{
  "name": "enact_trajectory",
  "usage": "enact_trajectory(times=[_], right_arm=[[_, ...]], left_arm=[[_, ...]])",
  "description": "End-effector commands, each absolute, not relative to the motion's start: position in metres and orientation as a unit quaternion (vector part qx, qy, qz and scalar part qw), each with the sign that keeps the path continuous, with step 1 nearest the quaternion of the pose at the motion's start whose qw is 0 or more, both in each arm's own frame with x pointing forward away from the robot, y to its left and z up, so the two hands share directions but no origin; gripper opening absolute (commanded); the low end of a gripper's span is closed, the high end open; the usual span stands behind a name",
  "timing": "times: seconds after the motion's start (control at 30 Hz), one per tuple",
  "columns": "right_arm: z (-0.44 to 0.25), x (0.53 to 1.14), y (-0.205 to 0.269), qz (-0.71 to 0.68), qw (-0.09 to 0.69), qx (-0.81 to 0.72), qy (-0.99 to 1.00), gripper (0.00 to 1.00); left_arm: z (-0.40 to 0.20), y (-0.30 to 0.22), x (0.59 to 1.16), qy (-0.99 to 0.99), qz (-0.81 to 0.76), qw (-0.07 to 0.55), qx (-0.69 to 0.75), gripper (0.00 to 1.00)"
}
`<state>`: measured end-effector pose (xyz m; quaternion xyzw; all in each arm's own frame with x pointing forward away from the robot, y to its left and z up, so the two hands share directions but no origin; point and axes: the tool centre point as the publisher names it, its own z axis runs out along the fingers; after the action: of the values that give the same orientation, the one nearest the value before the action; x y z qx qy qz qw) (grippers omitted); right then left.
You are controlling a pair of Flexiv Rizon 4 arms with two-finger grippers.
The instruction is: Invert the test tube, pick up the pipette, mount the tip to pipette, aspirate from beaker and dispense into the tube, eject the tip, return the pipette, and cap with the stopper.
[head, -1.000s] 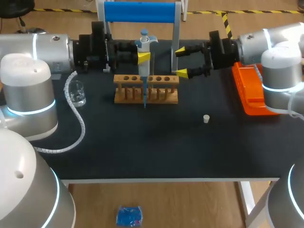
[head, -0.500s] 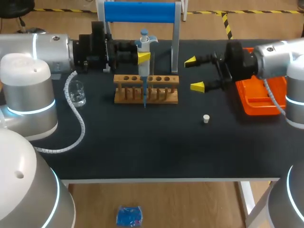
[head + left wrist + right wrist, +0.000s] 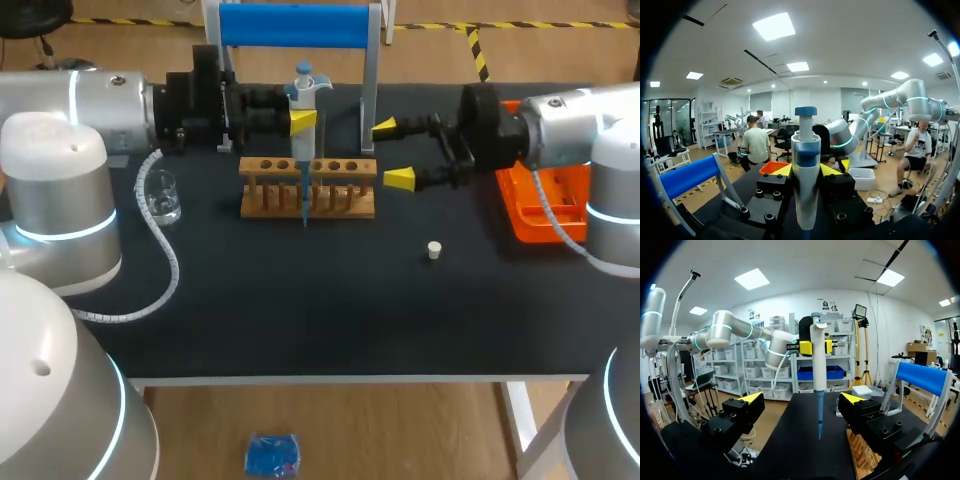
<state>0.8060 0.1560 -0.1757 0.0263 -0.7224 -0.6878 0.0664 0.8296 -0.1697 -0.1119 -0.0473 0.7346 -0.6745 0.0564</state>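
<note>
Black cloth covers the table (image 3: 300,310), and most of the things stand along its far side. A wooden rack (image 3: 345,200) with a row of holes sits in the middle. The left gripper (image 3: 302,122) is clenched on the pipette (image 3: 303,85), one yellow finger on each side of its body, as the left wrist view shows. It holds the pipette straight up and down, I think so that no liquid runs out and the point can go cleanly into a narrow hole. The thin blue tip (image 3: 304,205) is already on the pipette and points down at the bare table in front of the rack. I can make out the test tube itself in the rack, and the tip is not inside it.

The right gripper (image 3: 392,153) is released, holding nothing, with its fingers spread wide. It hangs just beside the rack's right end, facing the pipette. (It is moving in towards the pipette.)

The glass beaker (image 3: 161,196) stands well apart on the left, close to the arm that needs it. The little white stopper (image 3: 434,250) lies alone in front, nearer the right arm, likely so that arm can pick it up at the end. An orange tray (image 3: 545,215) sits at the right edge. The stand with a blue bar (image 3: 295,25) rises behind the rack.

Bringing the right gripper to the pipette looks like the step in hand.
</note>
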Motion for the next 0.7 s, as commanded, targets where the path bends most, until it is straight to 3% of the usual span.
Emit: enact_trajectory(times=[0.03,0.7], right_arm=[[-0.174,0.813,0.179,-0.690,0.060,0.026,-0.721,1.00],[-0.167,0.820,0.241,-0.684,0.042,0.034,-0.727,1.00]], left_arm=[[-0.112,-0.171,0.829,0.733,-0.676,0.059,-0.048,0.00],[-0.112,-0.171,0.829,0.733,-0.676,0.059,-0.048,0.00]])
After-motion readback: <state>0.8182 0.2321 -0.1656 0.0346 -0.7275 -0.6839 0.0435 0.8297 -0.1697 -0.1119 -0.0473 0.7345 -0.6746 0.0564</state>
